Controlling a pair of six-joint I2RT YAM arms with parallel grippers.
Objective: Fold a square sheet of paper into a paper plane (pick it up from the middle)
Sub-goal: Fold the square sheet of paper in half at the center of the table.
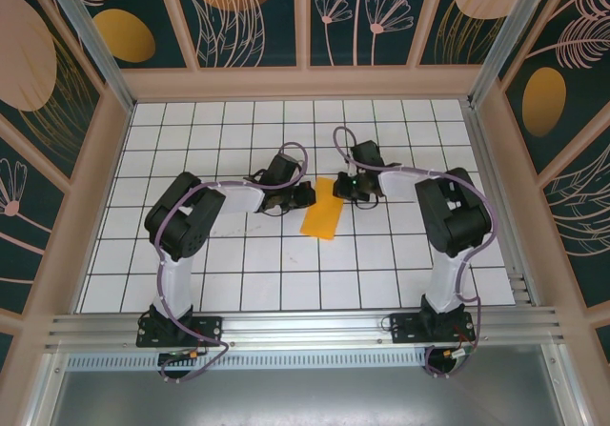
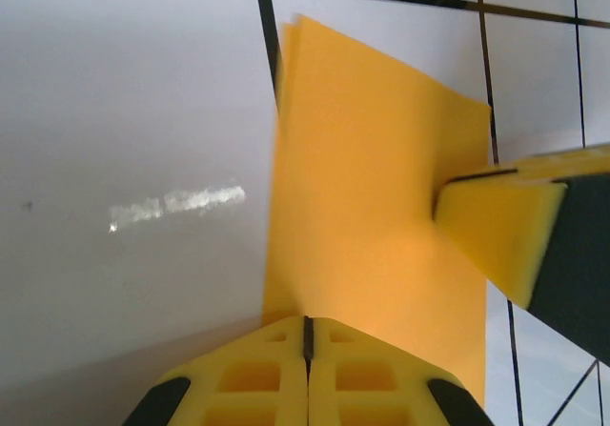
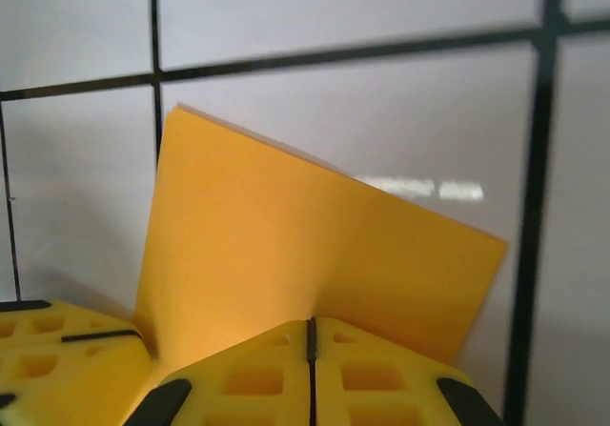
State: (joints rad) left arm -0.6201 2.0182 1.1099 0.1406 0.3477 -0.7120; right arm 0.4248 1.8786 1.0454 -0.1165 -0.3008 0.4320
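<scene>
Folded square sheet of paper (image 1: 322, 210) laid long axis near-to-far. Left gripper (image 2: 307, 323) resting shut on it near its left edge, right gripper (image 3: 310, 325) seemingly resting shut on it near its right edge.

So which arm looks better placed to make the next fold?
Left, marginally. Both rest on the folded orange paper, the left fingers near its left edge, the right fingers near its right edge.
</scene>
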